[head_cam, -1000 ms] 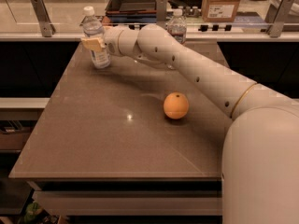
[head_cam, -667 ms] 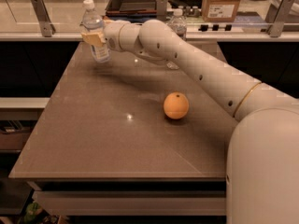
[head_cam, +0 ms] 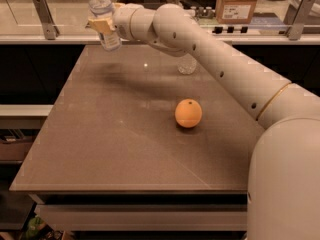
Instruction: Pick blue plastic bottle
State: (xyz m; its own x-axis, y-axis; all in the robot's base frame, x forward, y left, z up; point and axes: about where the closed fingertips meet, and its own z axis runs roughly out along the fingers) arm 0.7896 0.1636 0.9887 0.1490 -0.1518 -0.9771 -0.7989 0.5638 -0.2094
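Note:
The blue plastic bottle [head_cam: 104, 20], bluish clear with a white cap and a pale label, hangs tilted in the air above the table's far left corner. My gripper [head_cam: 105, 25] is shut on its middle, at the end of the white arm that reaches in from the right. The bottle's base is well off the table top [head_cam: 115, 134].
An orange [head_cam: 188, 113] sits right of the table's middle. A clear bottle [head_cam: 187, 64] stands at the far edge, mostly hidden behind my arm. A counter with metal posts [head_cam: 44, 16] and a cardboard box [head_cam: 237, 3] runs behind the table.
The bottle stood on the table's far left corner with my gripper around it; it has since been lifted up and now hangs tilted above the table.

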